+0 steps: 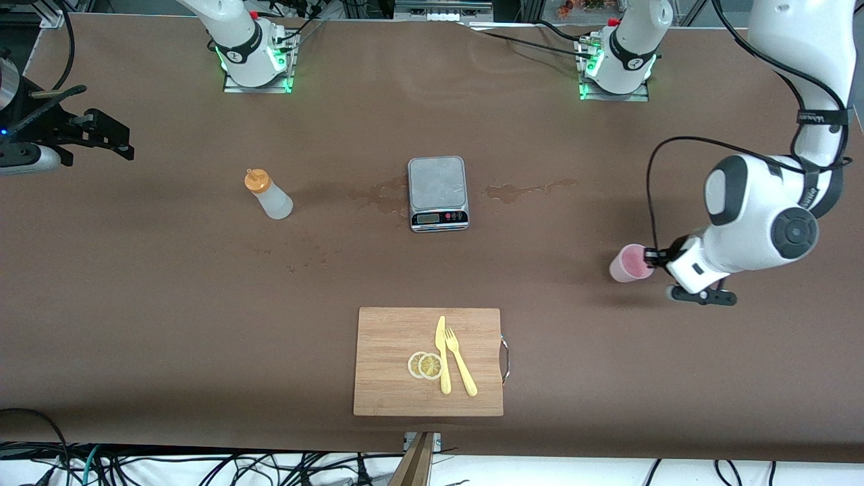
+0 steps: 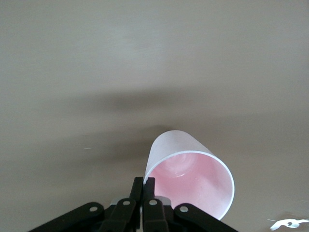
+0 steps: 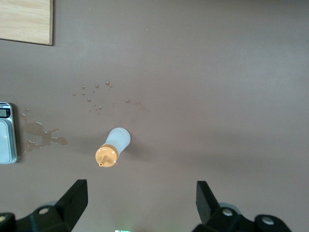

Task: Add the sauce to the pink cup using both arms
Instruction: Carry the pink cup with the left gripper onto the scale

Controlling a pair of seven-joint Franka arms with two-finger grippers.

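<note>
The brown worktop point(image 1: 135, 324) carries everything, with wet stains point(image 1: 526, 191) on it beside the scale. The 2 white arms reach in from their bases: the left arm point(image 1: 756, 216) bends low over its own end of the worktop, while the right arm waits at the other end, its white base and black pincer showing in the front view.

Nearest the front camera lies a wooden cutting board point(image 1: 391, 364), holding 2 lemon slices point(image 1: 425, 365), a yellow knife point(image 1: 443, 354) and a yellow fork point(image 1: 460, 361). Farther from the camera, mid-worktop, sits the grey scale point(image 1: 438, 193).

The sauce point(image 1: 267, 194) stands upright toward the right arm's end, about level with the scale, orange cap on. The right pincer point(image 3: 141, 193) hangs above the worktop near the bottle, its fingers point(image 3: 75, 198) spread wide apart with nothing between them.

The pink cup point(image 1: 631, 263) is at the left arm's end, between scale and board in depth, held about upright, its mouth facing up. The left pincer point(image 2: 143, 191) is clamped on the cup's rim, fingers point(image 2: 148, 189) pressed together over the thin wall.
</note>
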